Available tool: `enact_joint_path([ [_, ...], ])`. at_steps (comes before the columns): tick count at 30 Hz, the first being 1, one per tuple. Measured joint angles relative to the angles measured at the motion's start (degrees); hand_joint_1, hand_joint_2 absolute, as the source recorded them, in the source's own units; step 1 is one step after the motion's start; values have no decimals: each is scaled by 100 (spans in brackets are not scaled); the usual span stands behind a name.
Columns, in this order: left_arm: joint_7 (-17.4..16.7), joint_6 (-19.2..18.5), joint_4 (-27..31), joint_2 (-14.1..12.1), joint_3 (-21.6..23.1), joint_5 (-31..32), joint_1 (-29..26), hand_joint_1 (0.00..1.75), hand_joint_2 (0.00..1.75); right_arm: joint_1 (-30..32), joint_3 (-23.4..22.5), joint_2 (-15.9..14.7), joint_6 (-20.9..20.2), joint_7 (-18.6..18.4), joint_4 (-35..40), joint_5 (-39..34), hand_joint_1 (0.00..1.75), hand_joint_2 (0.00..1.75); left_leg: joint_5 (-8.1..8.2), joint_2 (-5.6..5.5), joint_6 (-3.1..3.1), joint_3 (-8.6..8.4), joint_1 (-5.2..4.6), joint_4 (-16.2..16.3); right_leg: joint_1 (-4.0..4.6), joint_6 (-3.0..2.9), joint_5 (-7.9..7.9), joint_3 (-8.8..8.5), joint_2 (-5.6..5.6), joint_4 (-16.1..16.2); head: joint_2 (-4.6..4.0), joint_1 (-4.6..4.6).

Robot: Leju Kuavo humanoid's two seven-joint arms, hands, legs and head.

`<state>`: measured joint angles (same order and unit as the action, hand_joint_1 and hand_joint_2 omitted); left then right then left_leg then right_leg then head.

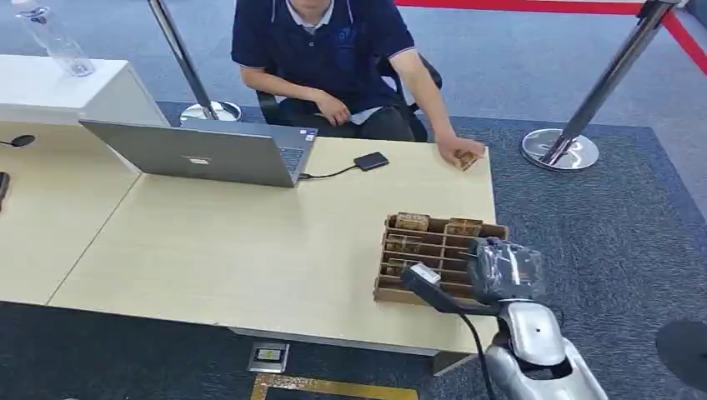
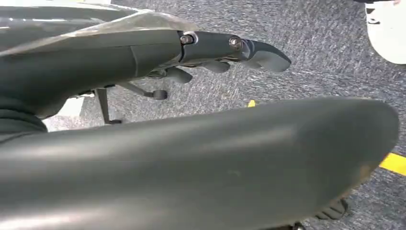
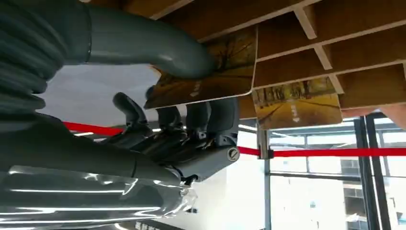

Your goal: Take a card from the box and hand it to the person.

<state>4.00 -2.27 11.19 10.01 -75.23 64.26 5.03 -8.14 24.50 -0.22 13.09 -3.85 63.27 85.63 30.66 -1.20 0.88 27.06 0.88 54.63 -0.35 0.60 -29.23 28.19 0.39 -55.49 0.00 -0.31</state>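
The right hand (image 1: 500, 268) is over the near right part of the wooden card box (image 1: 392, 258), which sits at the near right corner of the table (image 1: 250, 242). In the right wrist view its thumb (image 3: 158, 45) and darker fingers (image 3: 210, 115) pinch one card (image 3: 210, 72), so the card is grasped and lies partly clear of the slots, with another card (image 3: 297, 103) standing just beside it in the box. The left hand (image 2: 225, 48) hangs over the carpet, fingers loosely apart and holding nothing. The card's flat face lies along the box dividers, so it likely has to come straight out along them. Beyond, at the far right table edge, the person's hand (image 1: 458, 154) rests on the table top, nearly straight ahead of the right hand, well apart from the box.
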Motion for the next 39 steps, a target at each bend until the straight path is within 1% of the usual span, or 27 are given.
enact_joint_path([
  [2,0,-7,-2,0,0,-2,0,0,0,5,0,-13,15,64,73,4,175,175,0,0,0,0,0,0,0,0,0,0,0,0,0,0],
  [5,7,-15,-2,0,0,-7,1,0,0,12,0,-50,57,268,287,-72,175,175,0,0,0,0,0,0,0,0,0,0,0,0,0,0],
  [8,20,-13,-4,0,0,-7,1,0,0,14,4,-111,77,472,627,-216,175,175,0,0,0,0,0,0,0,1,1,0,0,0,0,0],
  [14,57,-13,-7,0,0,-4,7,0,0,-99,53,-238,7,735,1273,-415,175,175,0,0,0,0,0,0,0,2,1,-2,0,-2,0,0],
  [16,72,-13,-7,0,0,2,11,0,0,-326,140,-271,-44,840,1421,-553,175,175,0,2,0,-1,0,0,0,0,3,-1,0,-3,0,0],
  [18,79,-13,-9,0,0,13,23,0,0,-624,241,-273,-107,868,1482,-614,175,175,-2,4,1,-3,0,1,0,-1,3,-3,0,-5,0,0],
  [21,79,-13,-9,0,0,72,31,0,0,-1122,418,-203,-135,921,1419,-730,175,175,-6,6,7,-3,0,1,0,-5,6,-2,0,-10,0,0],
  [24,79,-13,-13,0,4,118,60,0,0,-1737,579,20,-114,947,992,-903,175,175,-11,10,13,-4,0,1,0,-9,9,-1,0,-18,0,0],
  [28,79,-13,-20,2,52,190,109,0,0,-2644,724,536,-57,955,-108,-1075,175,175,-19,12,18,-6,1,1,0,-16,13,2,0,-23,0,0],
  [31,68,-15,-24,2,79,227,114,0,0,-3203,767,910,-39,912,-941,-1128,175,175,-22,11,23,-6,3,1,2,-18,14,5,0,-28,0,-4],
  [36,61,-68,-33,7,90,260,116,0,0,-3799,782,1385,-68,846,-2059,-1202,175,175,-22,10,24,-5,4,1,3,-18,14,4,0,-29,0,0],
  [39,50,-68,-33,7,92,273,115,0,0,-4063,782,1572,-22,794,-2606,-1246,175,175,-22,10,24,-4,3,1,3,-18,14,4,0,-26,0,-2],
])
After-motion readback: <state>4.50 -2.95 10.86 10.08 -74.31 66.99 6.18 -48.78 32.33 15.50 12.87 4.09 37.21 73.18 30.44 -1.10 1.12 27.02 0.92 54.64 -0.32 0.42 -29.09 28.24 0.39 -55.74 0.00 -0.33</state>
